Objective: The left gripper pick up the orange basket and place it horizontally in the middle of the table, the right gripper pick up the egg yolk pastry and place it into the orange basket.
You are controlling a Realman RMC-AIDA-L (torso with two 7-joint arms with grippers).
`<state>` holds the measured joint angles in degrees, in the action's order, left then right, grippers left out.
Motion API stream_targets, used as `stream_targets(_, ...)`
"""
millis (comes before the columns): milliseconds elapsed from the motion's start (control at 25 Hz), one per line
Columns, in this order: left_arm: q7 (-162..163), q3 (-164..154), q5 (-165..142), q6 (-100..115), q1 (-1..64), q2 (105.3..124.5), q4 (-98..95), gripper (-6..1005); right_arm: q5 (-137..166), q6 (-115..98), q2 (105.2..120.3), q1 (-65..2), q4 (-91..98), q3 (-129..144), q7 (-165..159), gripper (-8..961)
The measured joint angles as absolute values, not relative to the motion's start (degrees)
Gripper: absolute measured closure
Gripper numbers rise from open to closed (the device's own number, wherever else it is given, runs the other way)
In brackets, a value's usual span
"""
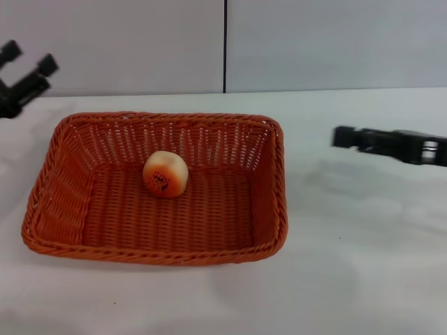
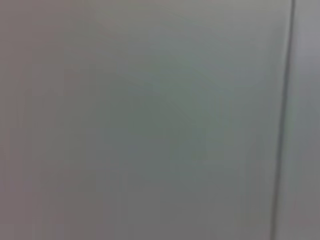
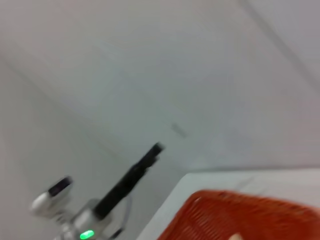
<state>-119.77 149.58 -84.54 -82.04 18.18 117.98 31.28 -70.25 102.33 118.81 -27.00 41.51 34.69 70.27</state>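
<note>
The orange basket [image 1: 155,188] sits flat on the table [image 1: 349,279], its long side running across, left of the middle and toward the far edge, with a broad bare strip of tabletop between its near rim and the near edge. Inside it, on the woven floor toward the back wall and a little left of centre, rests the egg yolk pastry [image 1: 165,174], its speckled orange face turned toward the near side. Judged from this, both parts of the task look done: the basket is laid down horizontally and the pastry is in it, so nothing seems left but for the arms to clear away. To the right, the right gripper [image 1: 343,137] hangs above the table's right side, well apart from the basket, holding nothing; whether its jaws are parted or closed I cannot tell from this side-on view. Farthest off, at the table's far left corner, the left gripper [image 1: 26,73] is raised with its fingers spread and empty. The head view alone shows the pastry whole in the basket. The right wrist view adds only a corner of the basket's rim, a sliver of the pastry at its lower border, and the left arm with its green light [image 3: 86,234] lit. The left wrist view shows only blank wall.
</note>
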Motion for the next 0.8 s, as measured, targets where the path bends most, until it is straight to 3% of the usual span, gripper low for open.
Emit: stream_targets(800, -119.0, 164.7, -83.7, -83.2, 12.1, 117.95, 38.4, 214, -66.6, 102.1, 119.16, -17.6, 42.0, 1.3, 93.8, 251)
